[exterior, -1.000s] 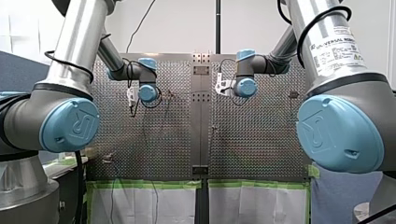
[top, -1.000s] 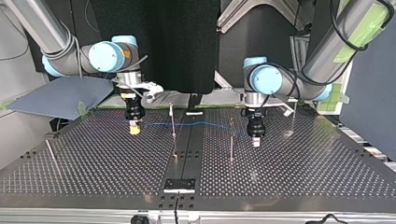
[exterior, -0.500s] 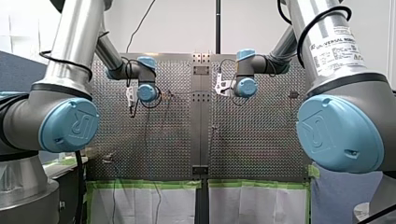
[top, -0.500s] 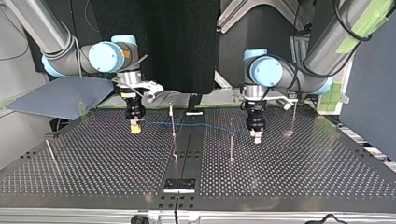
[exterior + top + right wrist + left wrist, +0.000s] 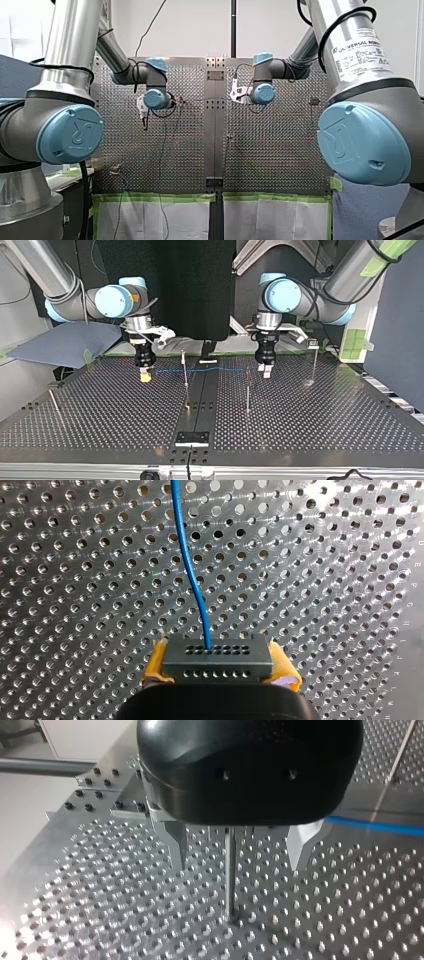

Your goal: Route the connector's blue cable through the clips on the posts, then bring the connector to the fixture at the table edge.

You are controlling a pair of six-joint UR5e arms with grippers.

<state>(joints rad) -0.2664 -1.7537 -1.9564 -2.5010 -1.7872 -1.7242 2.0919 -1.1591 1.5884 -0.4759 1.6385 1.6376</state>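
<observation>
On the perforated desk [image 5: 100, 410], at the top view's left, my right gripper [image 5: 144, 374] is clamped on the connector [image 5: 217, 657], which sits squeezed between its yellow pads [image 5: 156, 664]. The blue cable [image 5: 210, 371] leaves the connector's face and runs across the middle of the desk, passing a post [image 5: 185, 369] toward my left gripper [image 5: 265, 371]; whether it sits in a clip cannot be told. My left gripper hangs with its metal fingers [image 5: 176, 845] spread and nothing held. In its wrist view a second post [image 5: 229, 870] shows between them. The fixture [image 5: 192, 438] lies at the desk edge, well apart from the connector.
</observation>
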